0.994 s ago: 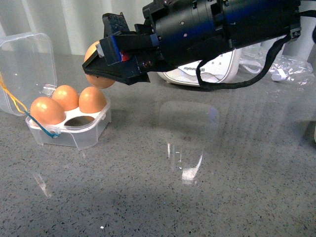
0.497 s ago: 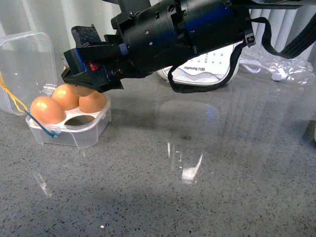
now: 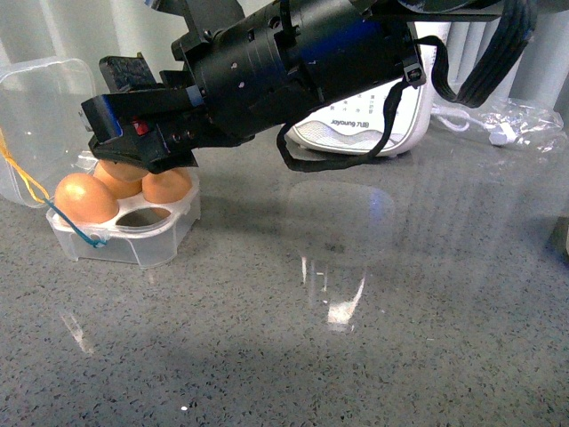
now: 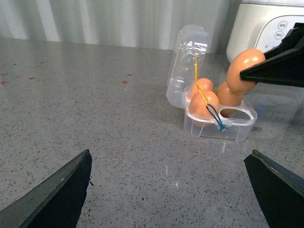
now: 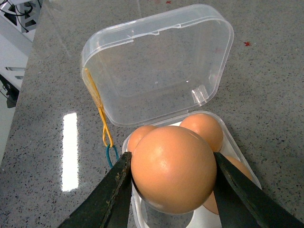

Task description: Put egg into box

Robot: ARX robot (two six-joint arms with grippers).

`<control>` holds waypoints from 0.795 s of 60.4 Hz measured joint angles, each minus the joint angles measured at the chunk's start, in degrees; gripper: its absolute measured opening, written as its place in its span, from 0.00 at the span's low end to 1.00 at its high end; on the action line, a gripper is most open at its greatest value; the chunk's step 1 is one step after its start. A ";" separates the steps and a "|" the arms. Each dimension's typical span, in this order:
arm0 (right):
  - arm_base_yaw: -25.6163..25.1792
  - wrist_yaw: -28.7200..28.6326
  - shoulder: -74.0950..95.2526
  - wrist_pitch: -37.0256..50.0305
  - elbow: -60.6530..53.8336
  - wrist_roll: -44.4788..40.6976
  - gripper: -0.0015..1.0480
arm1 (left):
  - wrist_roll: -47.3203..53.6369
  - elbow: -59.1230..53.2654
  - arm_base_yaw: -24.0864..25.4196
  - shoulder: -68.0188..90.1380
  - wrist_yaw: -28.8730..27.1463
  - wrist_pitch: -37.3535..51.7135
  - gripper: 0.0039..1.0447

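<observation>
A smooth orange-brown egg (image 4: 243,67) is gripped tight between the black fingers of the right gripper (image 5: 171,160) and is held just above the small square clear plastic box (image 3: 133,242), whose clear lid (image 5: 156,61) is tipped back open. Three more orange-brown eggs (image 3: 84,197) are sat in the box's hollows, and the fourth hollow (image 3: 142,214) is seen bare. The left gripper (image 4: 168,156) is spread wide over the grey speckled table (image 3: 356,356), with nothing gripped.
</observation>
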 joint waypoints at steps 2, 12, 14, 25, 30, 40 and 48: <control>0.13 0.07 0.09 -0.52 0.00 -0.20 0.40 | 0.00 0.00 0.00 0.00 0.00 0.00 0.94; 0.35 0.35 0.50 -1.46 0.00 -1.07 0.40 | 0.00 0.00 0.00 0.00 0.00 0.00 0.94; 0.37 0.35 0.61 -1.53 0.02 -1.07 0.40 | 0.00 0.00 0.00 0.00 0.00 0.00 0.94; 0.37 0.87 0.70 -2.62 0.00 -1.79 0.40 | 0.00 0.00 0.00 0.00 0.00 0.00 0.94; 0.37 0.94 0.70 -2.99 0.00 -2.08 0.40 | 0.00 0.00 0.00 0.00 0.00 0.00 0.94; 0.33 1.55 0.72 -3.37 0.00 -3.06 0.51 | 0.00 0.00 0.00 0.00 0.00 0.00 0.94; 0.20 1.60 0.72 -3.37 0.00 -3.37 0.58 | 0.00 0.00 0.00 0.00 0.00 0.00 0.94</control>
